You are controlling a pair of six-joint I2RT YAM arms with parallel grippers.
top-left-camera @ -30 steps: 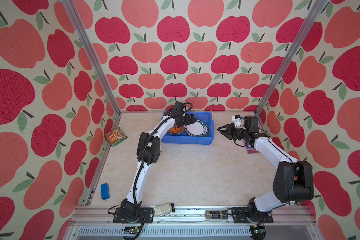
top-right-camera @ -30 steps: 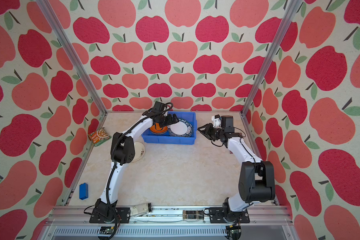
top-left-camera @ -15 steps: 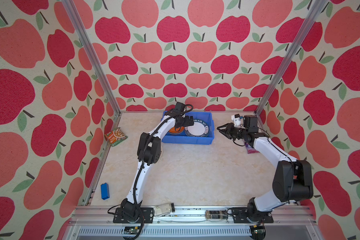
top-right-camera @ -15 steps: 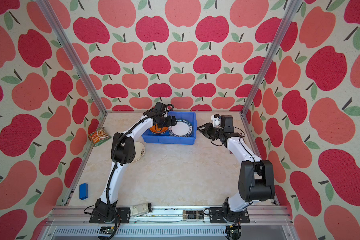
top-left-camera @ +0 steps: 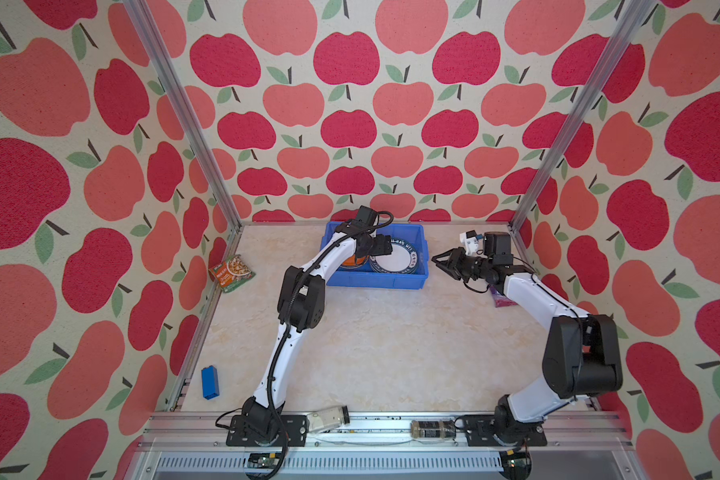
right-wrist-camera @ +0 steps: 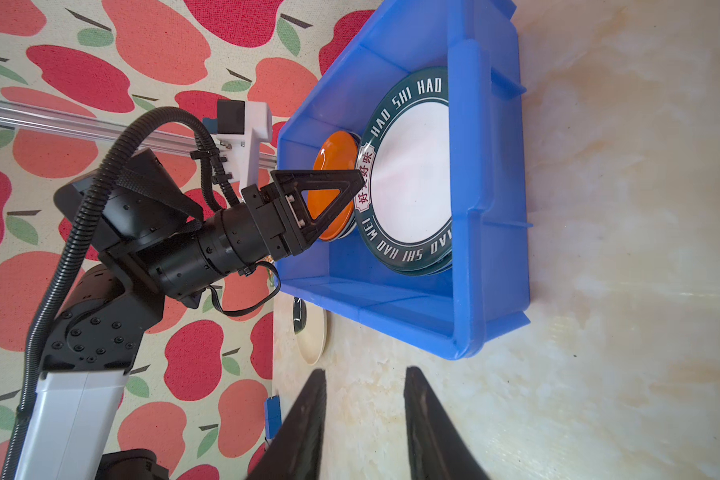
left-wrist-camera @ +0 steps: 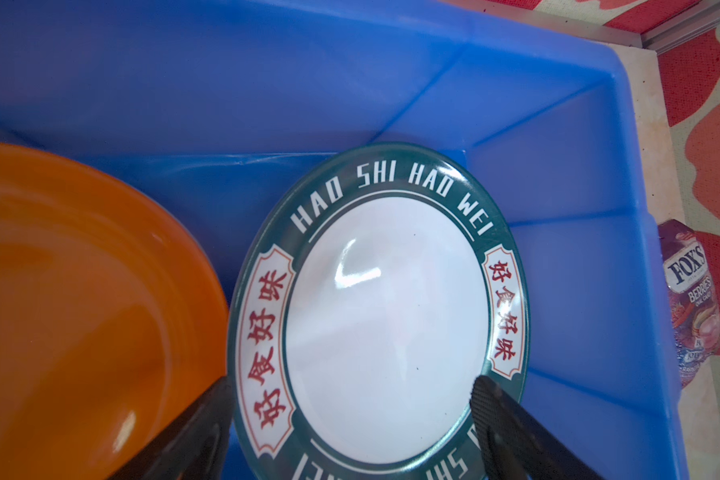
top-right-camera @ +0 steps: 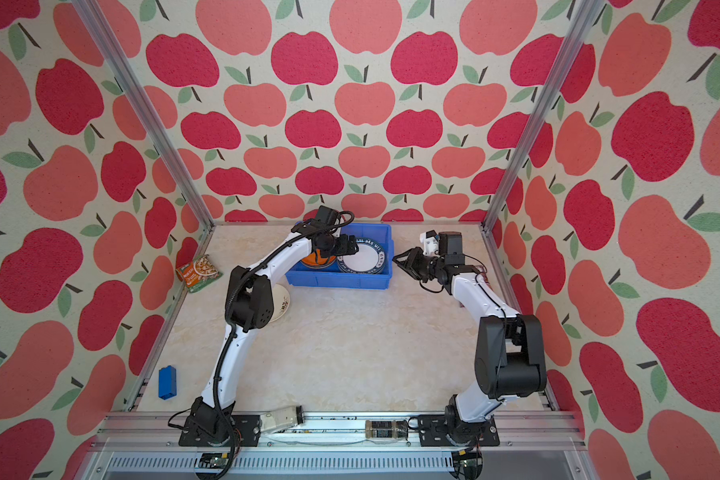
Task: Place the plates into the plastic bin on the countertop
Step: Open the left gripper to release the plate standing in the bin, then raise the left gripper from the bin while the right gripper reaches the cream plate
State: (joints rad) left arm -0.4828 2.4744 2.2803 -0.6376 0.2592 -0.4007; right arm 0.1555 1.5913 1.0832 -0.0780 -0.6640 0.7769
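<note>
Plastic bin holds an orange plate beside a green-rimmed plate; left pincer spread above them, right pincer slightly parted, empty

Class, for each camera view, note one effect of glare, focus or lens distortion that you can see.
Left wrist view: a white glare streak crosses the green-rimmed plate. Right wrist view: the right gripper looms dark and soft-edged, the countertop bleached pale. In both top views: the frame posts splay outward, a wide-angle effect.
</note>
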